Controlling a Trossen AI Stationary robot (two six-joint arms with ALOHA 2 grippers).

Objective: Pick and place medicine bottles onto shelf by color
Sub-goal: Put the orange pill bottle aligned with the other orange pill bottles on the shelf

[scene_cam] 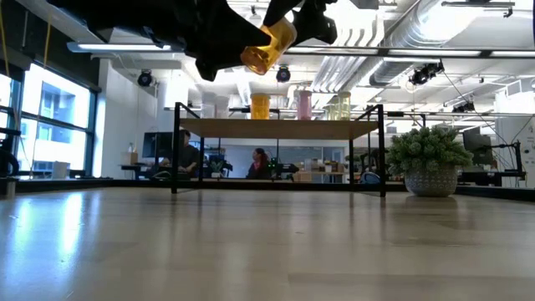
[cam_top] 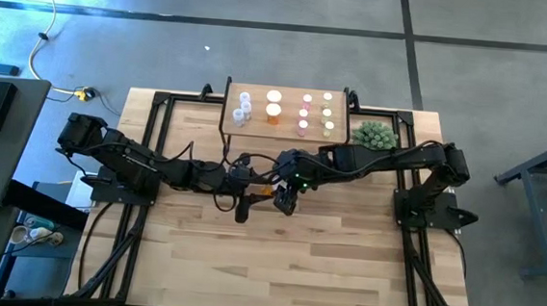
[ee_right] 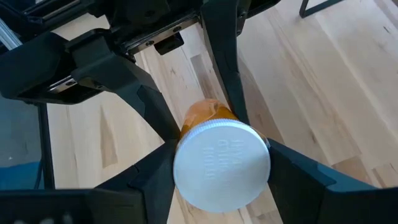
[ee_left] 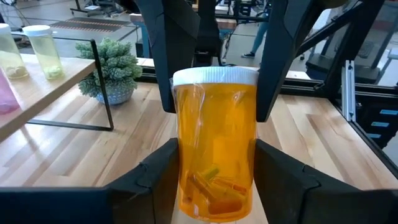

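Note:
An orange medicine bottle (ee_left: 216,124) with a white cap (ee_right: 222,165) hangs tilted in the air above the middle of the table (cam_top: 295,261), between both grippers. My left gripper (ee_left: 216,168) reaches in from the left and my right gripper (ee_right: 222,180) slants down from the right; the left is shut on the bottle and the right is opening. In the low view the bottle (scene_cam: 269,46) is well above the tabletop. The shelf (cam_top: 285,127) stands at the far edge on black legs and carries white, orange, pink and yellow-green bottles in groups. My left gripper pinches the bottle's lower body (ee_left: 186,180) between its two fingers, coming nearly level from the table's left. The bottle is clear of the table. My right gripper is letting go of the bottle's capped end, its two fingers opening around it, slanting down from the right.
A green spiky plant in a pot (cam_top: 373,134) stands just right of the shelf. The shelf board (scene_cam: 276,127) sits raised on thin legs with room beneath. Bare wood lies toward the near edge. People sit in the room beyond the table.

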